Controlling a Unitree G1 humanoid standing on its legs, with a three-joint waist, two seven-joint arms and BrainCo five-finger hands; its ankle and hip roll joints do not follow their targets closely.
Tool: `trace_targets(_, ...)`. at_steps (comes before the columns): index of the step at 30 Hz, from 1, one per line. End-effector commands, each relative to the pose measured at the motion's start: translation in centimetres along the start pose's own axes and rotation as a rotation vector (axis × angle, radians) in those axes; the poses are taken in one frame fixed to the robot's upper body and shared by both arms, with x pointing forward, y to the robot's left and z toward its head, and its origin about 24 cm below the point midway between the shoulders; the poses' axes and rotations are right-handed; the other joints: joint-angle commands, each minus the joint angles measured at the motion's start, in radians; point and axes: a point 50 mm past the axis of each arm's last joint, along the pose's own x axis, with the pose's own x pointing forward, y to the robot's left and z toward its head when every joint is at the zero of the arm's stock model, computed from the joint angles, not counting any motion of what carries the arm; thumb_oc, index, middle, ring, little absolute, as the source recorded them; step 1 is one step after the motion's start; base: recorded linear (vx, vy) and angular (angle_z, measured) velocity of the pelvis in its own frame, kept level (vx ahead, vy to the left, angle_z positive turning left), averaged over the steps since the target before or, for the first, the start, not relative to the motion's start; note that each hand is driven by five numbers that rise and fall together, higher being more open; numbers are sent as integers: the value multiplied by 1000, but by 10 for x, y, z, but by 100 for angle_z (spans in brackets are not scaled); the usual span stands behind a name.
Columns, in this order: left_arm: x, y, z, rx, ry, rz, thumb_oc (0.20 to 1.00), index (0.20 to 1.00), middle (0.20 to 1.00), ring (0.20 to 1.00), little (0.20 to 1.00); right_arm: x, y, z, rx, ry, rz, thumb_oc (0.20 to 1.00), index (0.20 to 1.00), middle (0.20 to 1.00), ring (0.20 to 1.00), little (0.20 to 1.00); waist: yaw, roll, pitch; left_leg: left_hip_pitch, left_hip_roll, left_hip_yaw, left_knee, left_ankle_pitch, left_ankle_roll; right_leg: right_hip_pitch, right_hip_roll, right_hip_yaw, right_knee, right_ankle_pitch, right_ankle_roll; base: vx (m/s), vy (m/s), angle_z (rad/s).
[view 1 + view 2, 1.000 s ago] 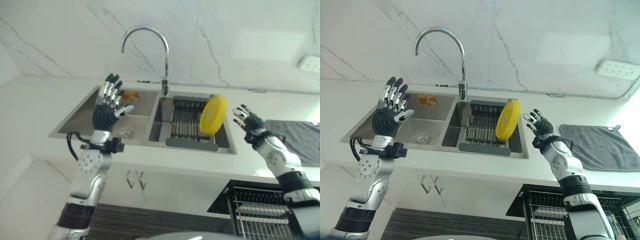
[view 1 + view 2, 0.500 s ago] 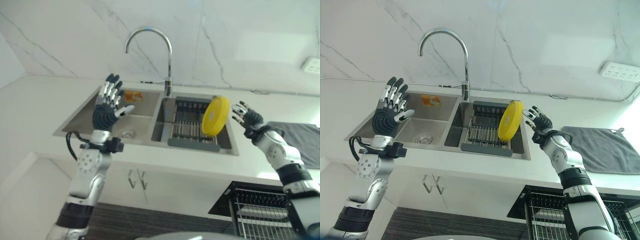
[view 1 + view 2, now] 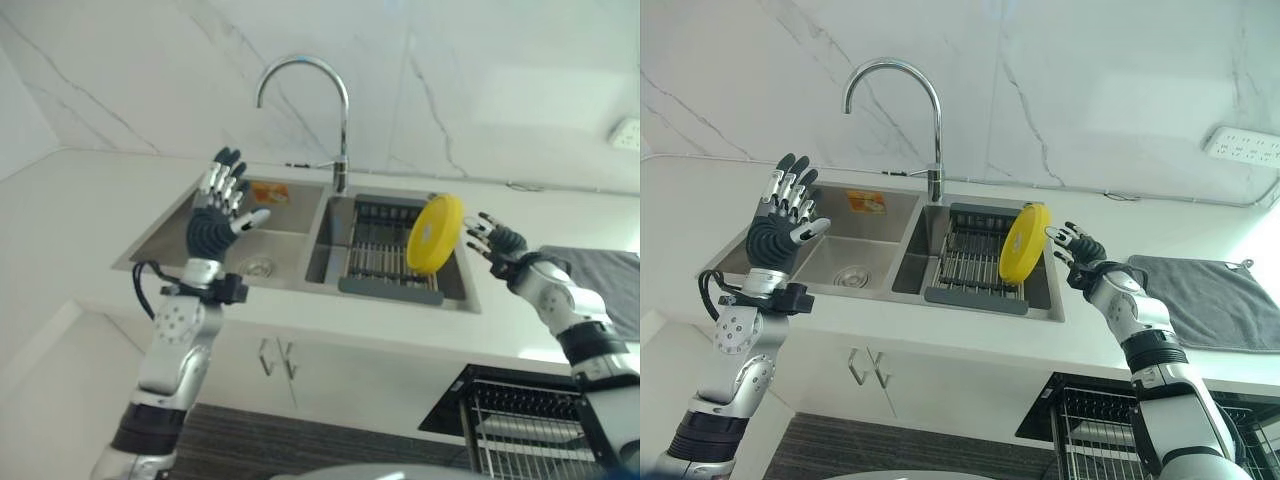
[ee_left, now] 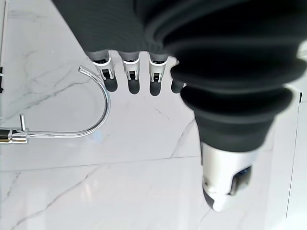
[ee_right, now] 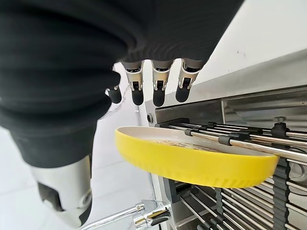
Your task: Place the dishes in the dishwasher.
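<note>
In the left eye view, a yellow plate (image 3: pixel 435 234) is seen standing on edge in the dark drying rack (image 3: pixel 385 262) of the sink's right basin, tilted toward the right wall. The right robot hand (image 3: pixel 492 240) is held just beside the plate's rim, fingers spread and straight, nothing gripped; contact cannot be confirmed. The left robot hand (image 3: pixel 217 214) is raised over the left basin (image 3: pixel 200 222), fingers straight and empty. The open dishwasher rack (image 3: pixel 530 425) is noted below the tabletop (image 3: pixel 330 325), at the robot's right. In the right eye view, the same gap-or-touch between right fingertips and plate (image 3: pixel 1023 243) is left unresolved; a grey mat (image 3: pixel 1210 300) lies on the tabletop beyond the right arm. In the left wrist view, straight fingers (image 4: pixel 130 72) are seen against the marble wall with the faucet (image 4: pixel 86 122) past them. In the right wrist view, the plate (image 5: pixel 192 160) is shown resting on the rack bars, fingers (image 5: pixel 158 79) extended above its rim, thumb apart. For the grasp, the rim is best taken between thumb and fingers before lifting, and the plate should be raised clear of the bars, since a shallow pinch on a glossy edge would likely slip.
</note>
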Motion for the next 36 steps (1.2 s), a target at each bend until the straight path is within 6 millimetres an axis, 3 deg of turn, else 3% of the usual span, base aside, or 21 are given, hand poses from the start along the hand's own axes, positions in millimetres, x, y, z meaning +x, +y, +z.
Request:
trace_targets(1,23,-10,17,9,-86,-89,1000,1000,1000,1000,1000,6,15,60,-35,-140,46,1000,1000,1000,1000,1000,37,-32,8,23,-56,38,5,-67,44,37,-13,5,9,-96,-9,0,0,0)
trace_targets(36,25,-10,15,11,-53,-89,1000,1000,1000,1000,1000,14,10,47,28,-33,18,1000,1000,1000,1000,1000,57,-34,10,28,-69,26,5,-71,46,51,-11,-9,9,-102,-12,0,0,0)
